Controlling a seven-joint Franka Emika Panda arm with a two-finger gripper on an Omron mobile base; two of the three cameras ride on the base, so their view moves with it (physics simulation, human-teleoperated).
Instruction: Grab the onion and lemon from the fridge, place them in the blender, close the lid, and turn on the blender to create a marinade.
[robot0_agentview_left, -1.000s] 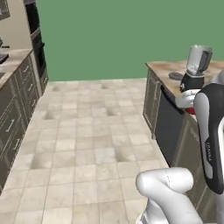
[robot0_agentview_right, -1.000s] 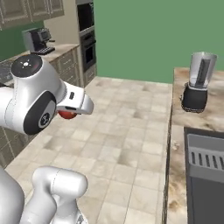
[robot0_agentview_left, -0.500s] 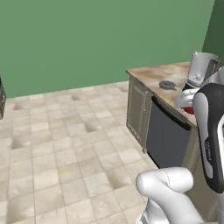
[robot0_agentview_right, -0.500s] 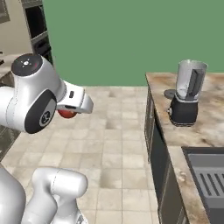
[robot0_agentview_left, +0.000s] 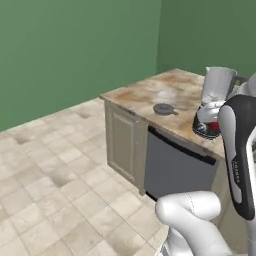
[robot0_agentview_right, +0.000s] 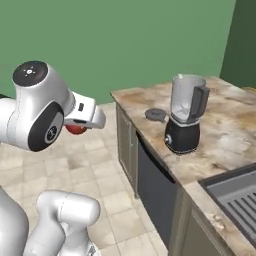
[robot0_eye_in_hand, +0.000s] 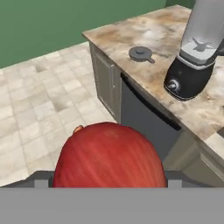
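No legible txt, labels or nos. anywhere; arm marking too blurry.

- Counter (robot0_agentview_left: 145, 94): mottled tan stone top, in your left base view at right of centre.
- Cabinet (robot0_agentview_left: 122, 144): grey panelled door, under the counter's near corner.
- Dishwasher (robot0_agentview_left: 175, 169): dark front, just beside the cabinet.
- Sink (robot0_agentview_right: 239, 196): grey ribbed basin, set into the counter.
- Floor (robot0_agentview_left: 50, 175): your beige tiles.
- Wall (robot0_agentview_left: 75, 50): plain green.
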